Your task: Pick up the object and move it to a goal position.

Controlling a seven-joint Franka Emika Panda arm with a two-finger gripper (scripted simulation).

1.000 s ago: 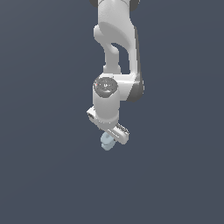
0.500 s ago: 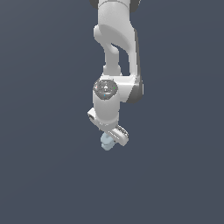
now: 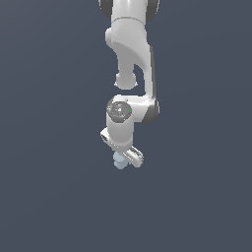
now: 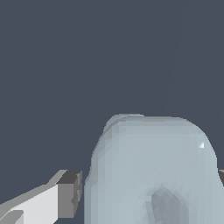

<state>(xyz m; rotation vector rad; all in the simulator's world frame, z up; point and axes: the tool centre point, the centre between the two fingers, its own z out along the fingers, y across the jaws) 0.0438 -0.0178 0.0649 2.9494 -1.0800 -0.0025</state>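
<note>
The object (image 3: pixel 118 162) is a small pale blue-grey lumpy piece that rests just under the white hand of my arm, on the dark floor. My gripper (image 3: pixel 122 156) is open around it. In the exterior view the hand hides the fingers. In the wrist view the object (image 4: pixel 148 162) fills the space between the pads, with a dark hollow in its near face. One grey fingertip (image 4: pixel 68 194) sits at one side of it. The edge of the other fingertip (image 4: pixel 221 176) shows at the opposite side.
A plain dark grey floor (image 3: pixel 49 197) lies all around, with no other object in view. The white arm (image 3: pixel 130 54) reaches down from the exterior view's top.
The wrist joint has sunk a little in the exterior view and the arm has bent. The object stays on the floor at nearly the same spot.
</note>
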